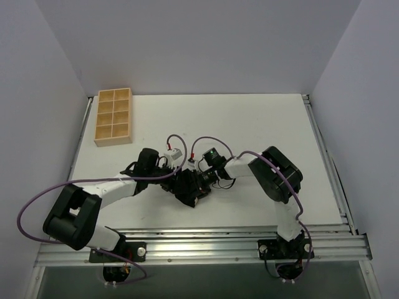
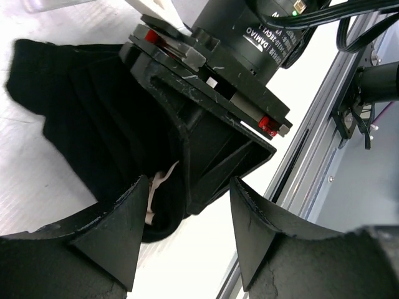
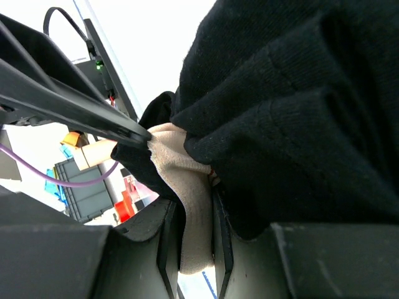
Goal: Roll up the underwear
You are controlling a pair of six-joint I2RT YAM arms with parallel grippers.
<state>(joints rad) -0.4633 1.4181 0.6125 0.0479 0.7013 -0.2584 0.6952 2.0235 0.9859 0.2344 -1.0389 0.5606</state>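
The underwear (image 1: pixel 189 193) is a black bundle on the white table between the two arms. In the right wrist view its black fabric (image 3: pixel 293 112) fills the upper right of the frame, and the beige waistband (image 3: pixel 194 205) is pinched between my right gripper's (image 3: pixel 193 215) fingers. My right gripper (image 1: pixel 201 179) is shut on it. In the left wrist view the underwear (image 2: pixel 81 106) lies under the right gripper (image 2: pixel 212 131), with a strip of beige (image 2: pixel 157 187) showing. My left gripper (image 2: pixel 187 237) is open and empty, its left finger (image 2: pixel 118 230) beside the fabric's edge. It meets the bundle from the left (image 1: pixel 179 182).
A tan wooden compartment tray (image 1: pixel 113 116) stands at the back left of the table. The metal rail (image 1: pixel 206 240) runs along the near edge, in front of the grippers, and shows in the left wrist view (image 2: pixel 312 156). Purple cables loop over both arms.
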